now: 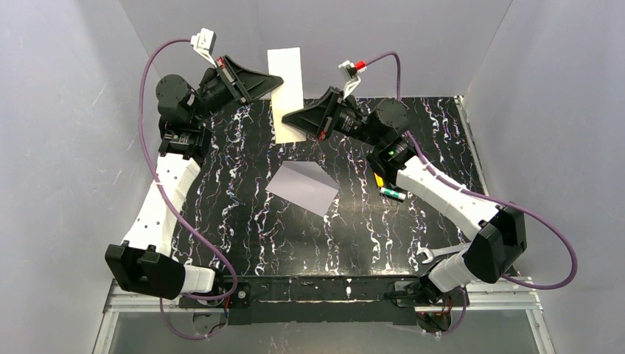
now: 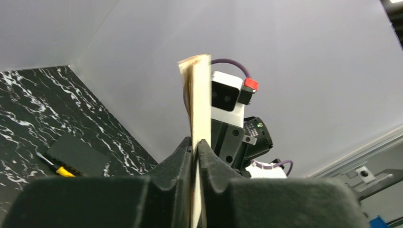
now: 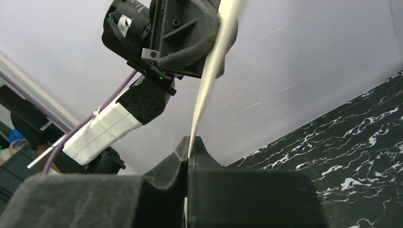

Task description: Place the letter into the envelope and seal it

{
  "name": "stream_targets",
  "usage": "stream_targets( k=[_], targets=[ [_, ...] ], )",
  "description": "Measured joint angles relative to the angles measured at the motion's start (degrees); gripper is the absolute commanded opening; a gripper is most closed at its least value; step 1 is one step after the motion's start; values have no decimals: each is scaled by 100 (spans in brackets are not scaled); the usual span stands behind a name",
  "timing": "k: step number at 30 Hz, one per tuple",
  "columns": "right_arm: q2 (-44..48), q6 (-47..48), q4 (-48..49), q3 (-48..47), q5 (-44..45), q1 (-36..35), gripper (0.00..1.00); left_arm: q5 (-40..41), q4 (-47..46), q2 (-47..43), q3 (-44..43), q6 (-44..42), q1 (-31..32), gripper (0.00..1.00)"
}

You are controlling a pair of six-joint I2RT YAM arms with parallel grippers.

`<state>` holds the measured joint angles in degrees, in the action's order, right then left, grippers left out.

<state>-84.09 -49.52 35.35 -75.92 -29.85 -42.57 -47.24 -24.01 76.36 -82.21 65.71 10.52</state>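
Letter [image 1: 286, 70]: off the table, held up at the far side between the two arms. I see its pale face from overhead. Both wrist views give me only its thin edge, and its top runs out of the right wrist view.
Left gripper [image 2: 196, 145]: pressed together on the letter, the paper pinched between the two fingers. The lower part of the pinch is hidden behind the fingers' own bulk.
Right gripper [image 3: 187, 148]: clamped on the sheet's edge. From overhead it sits lower on the sheet than the left one.
Envelope [image 1: 302, 188]: flat on the table [image 1: 236, 221], mid-board and skewed, well apart from both grippers. I cannot tell how its flap lies.
Black box [image 2: 78, 154]: on the table in the left wrist view. I cannot pick it out from overhead.
Yellow-handled tool [image 2: 61, 169]: just beside the box, its near end cut off by the gripper body.
Wrench [image 1: 435, 254]: near the right arm's base, one end under the arm.
Small cylinder [image 1: 393, 194]: beside the right forearm, too small for me to name.
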Motion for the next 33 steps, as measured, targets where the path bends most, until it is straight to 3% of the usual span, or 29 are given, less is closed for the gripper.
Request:
stream_targets(
  k=[2,5,11,12,14,15,18,20,24,30,33],
  targets=[
    [0,-17,-28,4,15,13,1,17,-4,0,0,-31,0,29],
    [0,-24,-33,50,59,17,1,28,-4,0,11,-11,2,30],
    [-52,-72,63,70,92,17,1,13,-7,-17,240,22,4,8],
    [-68,-83,79,70,98,17,1,9,-2,-17,275,26,4,0],
    [-105,-116,79,70,109,17,1,-11,2,-17,315,42,4,0],
    [-122,-131,79,70,118,17,11,-15,-7,-17,330,24,2,0],
    [-153,-131,42,70,129,24,55,-9,-7,-74,407,-22,-4,0],
    [-144,52,-153,70,302,20,67,-2,-4,-138,476,-79,-2,0],
    [-76,535,-807,70,839,42,61,74,-2,-258,588,-149,4,0],
    [-35,903,-1106,0,824,68,27,144,0,-260,588,-168,4,0],
    [-37,815,-905,-4,588,72,22,192,0,-258,588,-173,4,0]
  ],
)
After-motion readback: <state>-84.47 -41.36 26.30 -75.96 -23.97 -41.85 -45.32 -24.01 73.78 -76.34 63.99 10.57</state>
